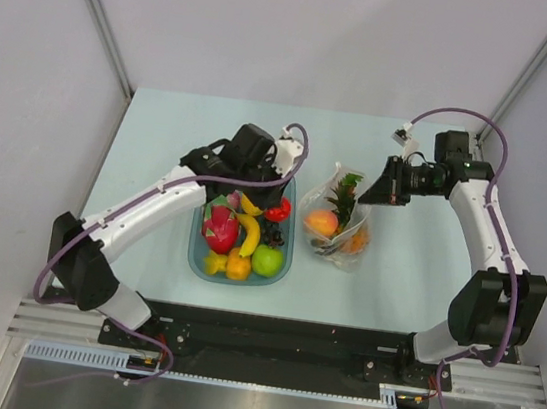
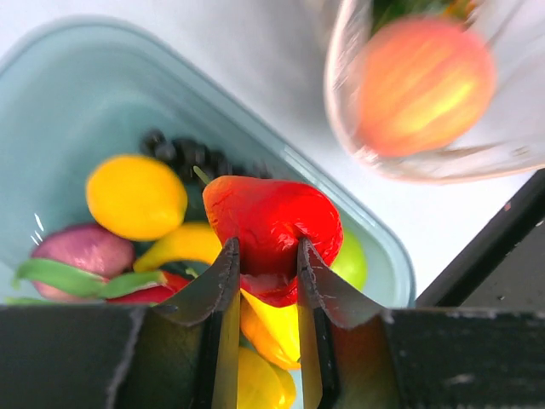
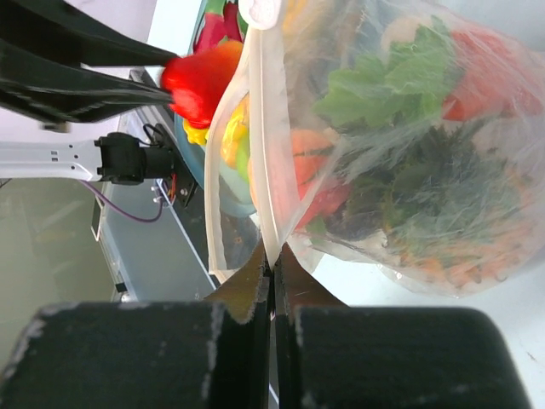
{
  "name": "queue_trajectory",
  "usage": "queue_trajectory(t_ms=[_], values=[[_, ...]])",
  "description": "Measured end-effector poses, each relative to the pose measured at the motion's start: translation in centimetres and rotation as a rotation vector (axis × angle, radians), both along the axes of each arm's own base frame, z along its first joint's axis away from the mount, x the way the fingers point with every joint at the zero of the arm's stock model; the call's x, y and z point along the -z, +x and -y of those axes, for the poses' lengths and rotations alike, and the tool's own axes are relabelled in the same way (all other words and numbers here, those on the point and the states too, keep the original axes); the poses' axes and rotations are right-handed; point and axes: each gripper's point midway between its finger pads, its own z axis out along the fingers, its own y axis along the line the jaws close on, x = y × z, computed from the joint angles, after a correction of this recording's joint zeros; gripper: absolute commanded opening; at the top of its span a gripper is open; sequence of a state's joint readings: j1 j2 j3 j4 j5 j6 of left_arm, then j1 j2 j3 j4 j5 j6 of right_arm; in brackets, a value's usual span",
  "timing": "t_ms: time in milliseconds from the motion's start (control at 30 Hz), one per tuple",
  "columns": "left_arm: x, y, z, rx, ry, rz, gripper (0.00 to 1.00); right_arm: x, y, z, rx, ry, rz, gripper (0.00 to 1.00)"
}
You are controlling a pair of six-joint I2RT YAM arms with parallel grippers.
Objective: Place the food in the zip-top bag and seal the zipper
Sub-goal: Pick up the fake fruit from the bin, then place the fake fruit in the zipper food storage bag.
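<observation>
I'm holding the left tool (image 2: 266, 256) partly closed, its two fingers pinching a red piece (image 2: 272, 217) from both sides. In the top view that red piece (image 1: 278, 208) is sitting over the tray's (image 1: 192, 244) 1 o'clock corner, just beside the bag (image 1: 336, 231). I can't tell how high it is hanging above the other food.

I'm keeping the right tool (image 3: 272, 264) fully closed, clamping the bag's mouth edge at the zipper (image 3: 266, 170). The strip is running up from the fingertips and the mouth is gaping toward the tray. From above, this tool is coming in at the bag's 1 o'clock.

The bag is lying on the worktop (image 1: 161, 139) at 3 o'clock of the tray, near it. I can't tell if they are touching. Inside it I'm seeing a peach (image 1: 323, 221), a green crown (image 1: 348, 188) and an orange piece (image 1: 355, 241).

In the tray I'm seeing:
- a dragon fruit (image 1: 220, 230) at 9 o'clock
- a banana (image 1: 249, 232) at centre
- dark grapes (image 1: 273, 233) at 3 o'clock
- a green apple (image 1: 267, 260) at 5 o'clock
- yellow-orange pieces (image 1: 228, 264) at 6 to 7 o'clock
</observation>
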State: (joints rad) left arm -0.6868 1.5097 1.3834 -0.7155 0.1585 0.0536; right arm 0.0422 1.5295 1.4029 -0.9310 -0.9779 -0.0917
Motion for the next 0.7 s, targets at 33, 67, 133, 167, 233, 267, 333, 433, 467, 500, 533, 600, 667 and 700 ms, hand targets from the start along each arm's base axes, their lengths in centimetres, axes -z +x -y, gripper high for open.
queue_trajectory(t_ms=[33,67,133,167,233,267,333,433,467,500,533,600,667,700], values=[[-0.9,0.1,0.3,0.005,-0.02,0.016,0.15,0.0,0.0,-0.1,-0.005,-0.001,0.001,0.0],[-2.0,0.3,0.6,0.013,-0.045,0.035,0.15,0.0,0.0,-0.2,-0.011,-0.001,0.004,0.0],[-4.5,0.6,1.6,0.037,-0.101,0.084,0.15,-0.1,-0.1,-0.4,-0.024,-0.002,0.008,0.0],[-5.9,0.7,2.2,0.055,-0.132,0.109,0.16,-0.1,-0.1,-0.5,-0.028,-0.002,0.009,0.0],[-9.1,1.0,3.6,0.096,-0.198,0.177,0.16,-0.3,-0.2,-0.6,-0.039,-0.005,0.013,0.0],[-10.4,0.8,4.3,0.119,-0.228,0.208,0.16,-0.3,-0.2,-0.7,-0.044,-0.006,0.016,0.0],[-12.3,0.3,5.6,0.165,-0.274,0.249,0.16,-0.4,-0.3,-0.7,-0.049,-0.008,0.019,0.0],[-13.2,-0.5,7.5,0.224,-0.321,0.268,0.16,-0.4,-0.4,-0.7,-0.055,-0.011,0.022,0.0],[-13.1,-0.8,8.2,0.243,-0.33,0.265,0.15,-0.4,-0.4,-0.7,-0.057,-0.011,0.022,0.0],[-12.7,-0.8,8.9,0.262,-0.336,0.258,0.15,-0.4,-0.5,-0.7,-0.058,-0.011,0.02,0.0],[-12.3,-0.8,9.4,0.272,-0.336,0.249,0.15,-0.4,-0.5,-0.6,-0.058,-0.012,0.018,0.0],[-11.0,-0.6,10.6,0.294,-0.333,0.228,0.15,-0.4,-0.6,-0.7,-0.06,-0.01,0.015,0.0],[-9.3,-0.1,11.6,0.303,-0.319,0.202,0.16,-0.4,-0.7,-0.7,-0.062,-0.009,0.014,0.0],[-8.3,0.1,12.2,0.307,-0.312,0.189,0.17,-0.5,-0.8,-0.7,-0.065,-0.005,0.012,0.0]])
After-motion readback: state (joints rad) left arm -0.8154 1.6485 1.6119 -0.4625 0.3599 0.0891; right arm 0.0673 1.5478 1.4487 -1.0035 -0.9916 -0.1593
